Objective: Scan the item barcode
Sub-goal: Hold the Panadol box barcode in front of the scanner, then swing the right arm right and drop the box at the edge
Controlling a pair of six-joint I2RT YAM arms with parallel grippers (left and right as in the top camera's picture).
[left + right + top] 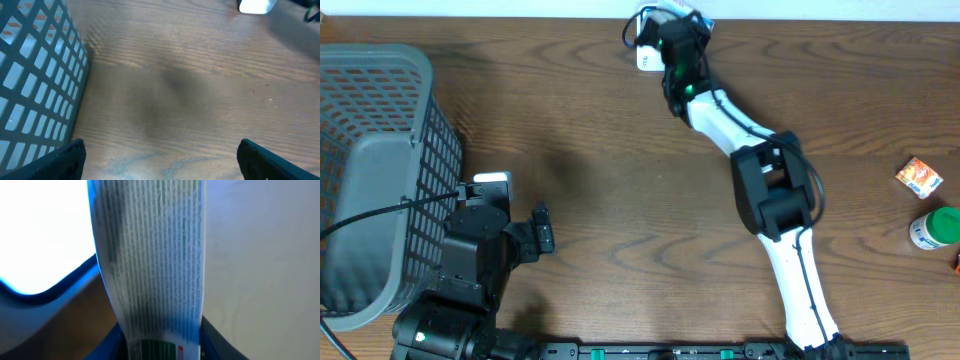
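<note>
R gripper point(672, 42) clamped on the item point(152, 255), a printed pack w/ green text, held right at the white scanner point(644, 57). Orange packet point(919, 177) & green-capped bottle point(935, 228) lie well apart from scanner, to its R. Grey basket point(380, 170) far L of scanner. R arm stretched long to scanner, elbow bent. L gripper point(160, 162) well apart from scanner, jaws wide apart, high over table point(200, 90).

Packet point(155, 265) of fine green print stands upright at centre, base pinched between dark fingers point(215, 342); white glare point(45, 230) left.
</note>
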